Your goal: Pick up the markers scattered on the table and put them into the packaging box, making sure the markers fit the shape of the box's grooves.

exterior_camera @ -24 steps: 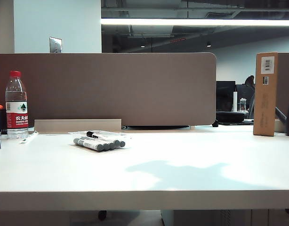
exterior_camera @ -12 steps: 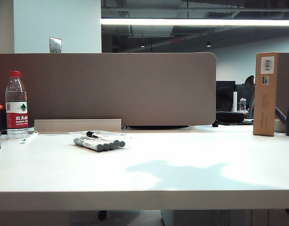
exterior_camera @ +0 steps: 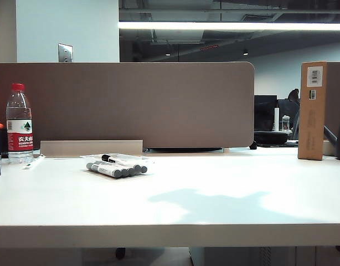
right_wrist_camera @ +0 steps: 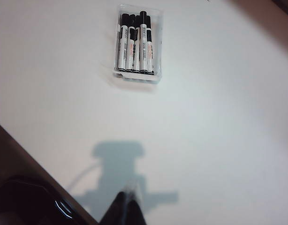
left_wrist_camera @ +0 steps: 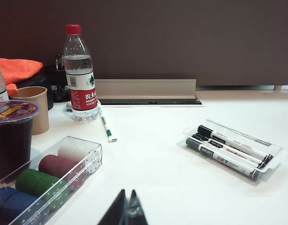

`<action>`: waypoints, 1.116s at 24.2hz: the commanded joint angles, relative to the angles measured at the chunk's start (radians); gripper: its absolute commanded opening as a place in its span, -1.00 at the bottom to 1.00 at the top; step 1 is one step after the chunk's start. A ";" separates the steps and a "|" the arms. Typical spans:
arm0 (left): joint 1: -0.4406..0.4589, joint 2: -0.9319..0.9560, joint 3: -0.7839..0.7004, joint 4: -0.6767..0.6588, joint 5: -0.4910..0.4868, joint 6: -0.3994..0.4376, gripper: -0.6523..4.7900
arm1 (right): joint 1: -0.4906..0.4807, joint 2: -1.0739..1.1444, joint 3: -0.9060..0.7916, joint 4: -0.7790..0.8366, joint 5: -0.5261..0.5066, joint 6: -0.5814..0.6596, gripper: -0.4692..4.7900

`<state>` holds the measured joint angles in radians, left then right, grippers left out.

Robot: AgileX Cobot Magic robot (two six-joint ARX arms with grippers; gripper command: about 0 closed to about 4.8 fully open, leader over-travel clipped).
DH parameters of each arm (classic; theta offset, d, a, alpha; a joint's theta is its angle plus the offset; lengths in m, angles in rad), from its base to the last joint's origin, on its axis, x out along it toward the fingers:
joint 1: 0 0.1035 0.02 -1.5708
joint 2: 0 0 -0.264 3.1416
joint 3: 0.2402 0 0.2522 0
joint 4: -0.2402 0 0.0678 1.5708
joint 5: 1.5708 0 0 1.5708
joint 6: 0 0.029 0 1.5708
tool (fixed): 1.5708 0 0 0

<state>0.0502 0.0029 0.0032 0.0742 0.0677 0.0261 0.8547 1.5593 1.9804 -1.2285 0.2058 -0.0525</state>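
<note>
Right tool: jaws pressed together, holding nothing, hanging high over the bare middle of the wide white table. Left tool: also closed and empty, low at the near left. Neither shows in the exterior view.

Slim white-barrelled markers with black and grey caps all lie side by side in the shallow clear plastic packaging box, far left of table centre. A loose white-and-green marker is visible on the table, beside the water bottle. One marker seems to ride across the top of the others, so its seating in the grooves can't be confirmed.

Key relation: the box is ahead of the right tool, long axes pointing away from it; from the left tool it is off to the right, markers lying obliquely. Neither arm is clearly nearer. Judgement: task looks essentially complete.
</note>
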 commanded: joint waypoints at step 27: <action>0.000 0.000 0.005 0.009 0.003 0.000 -0.76 | -0.190 -0.120 0.003 0.217 0.407 0.006 -0.84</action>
<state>0.0502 0.0029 0.0032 0.0708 0.0677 0.0261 0.6914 1.4612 1.9800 -1.0286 0.7280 -0.0502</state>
